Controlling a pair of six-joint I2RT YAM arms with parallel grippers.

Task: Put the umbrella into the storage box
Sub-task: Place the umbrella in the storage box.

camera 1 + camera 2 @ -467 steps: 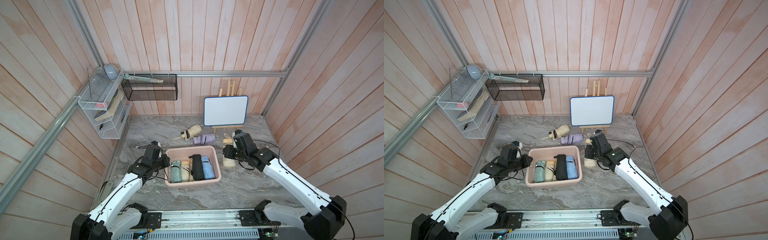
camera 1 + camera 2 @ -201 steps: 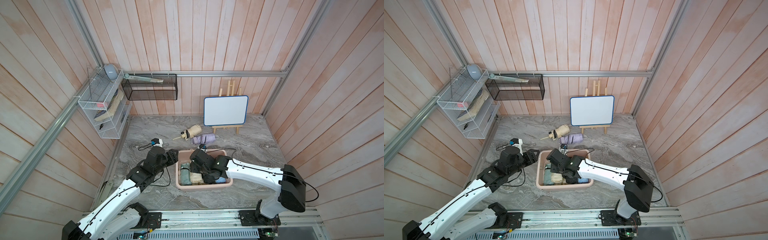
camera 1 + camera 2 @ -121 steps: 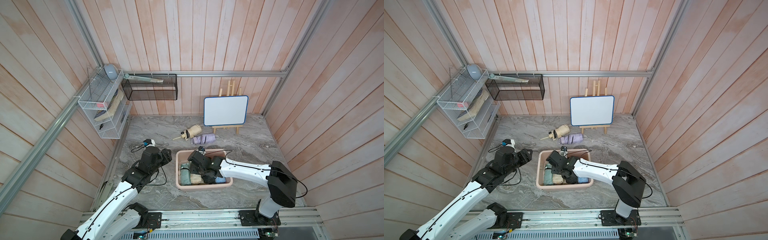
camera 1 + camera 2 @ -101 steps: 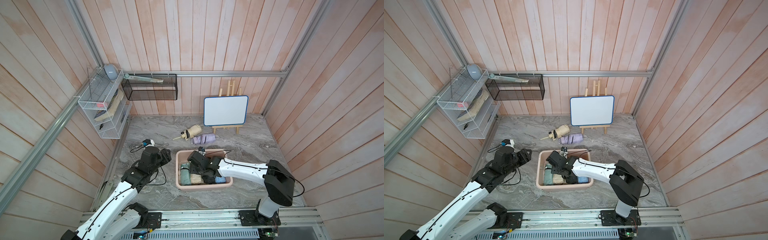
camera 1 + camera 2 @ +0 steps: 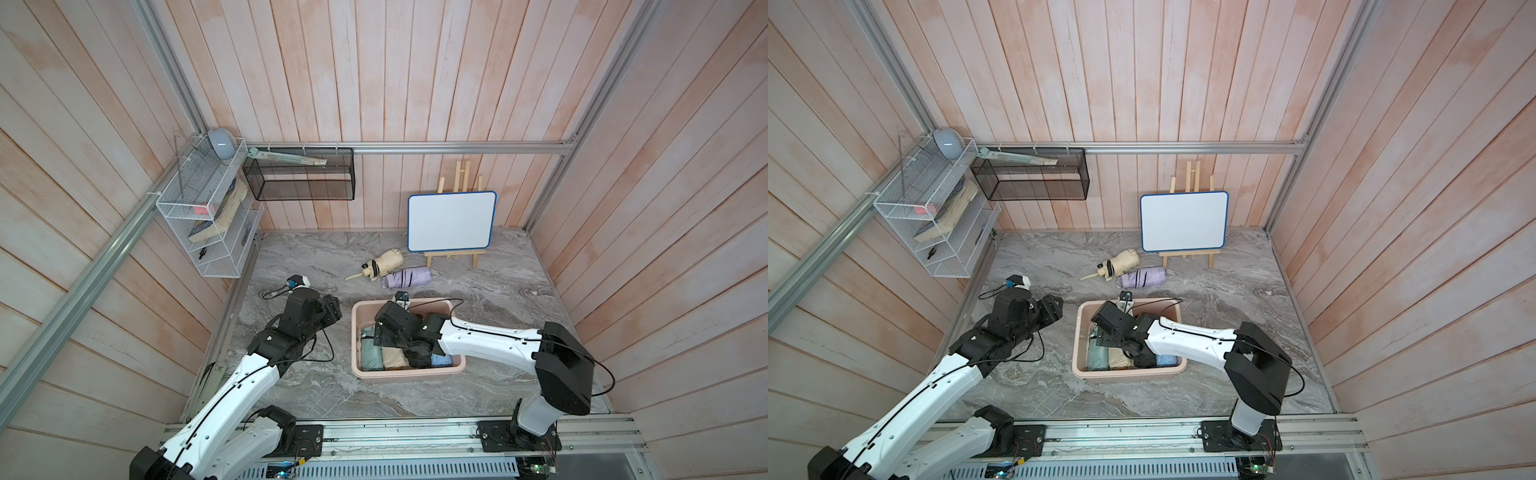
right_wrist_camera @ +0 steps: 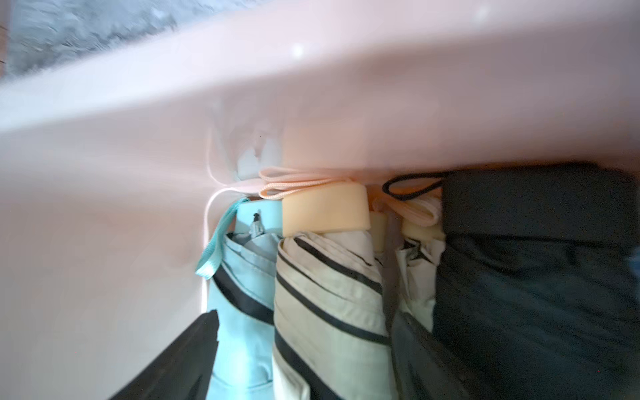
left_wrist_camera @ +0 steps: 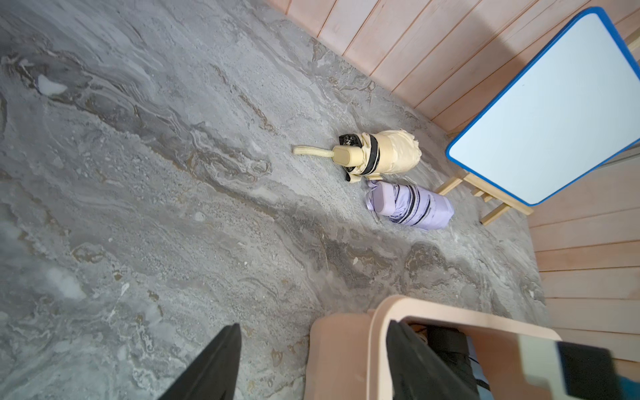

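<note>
The pale pink storage box (image 5: 355,332) (image 5: 1077,345) stands mid-table with several folded umbrellas side by side in it: teal (image 6: 242,277), cream with black stripes (image 6: 329,277) and black (image 6: 536,277). My right gripper (image 6: 304,318) (image 5: 384,345) reaches into the box, open, its fingers straddling the teal and cream ones. A yellow umbrella (image 5: 384,264) (image 7: 388,156) and a lilac umbrella (image 5: 407,276) (image 7: 412,206) lie on the table behind the box. My left gripper (image 7: 313,325) (image 5: 334,309) is open and empty beside the box's far left corner.
A whiteboard on a wooden easel (image 5: 451,222) stands at the back right. On the walls hang a black mesh basket (image 5: 299,178) and a white wire rack (image 5: 208,216). Wooden walls close in three sides. Bare marble table (image 5: 299,257) lies left of the umbrellas.
The right gripper carried a cream umbrella from the table into the box and its jaws have spread open there. The left gripper drew back from the box's rim.
</note>
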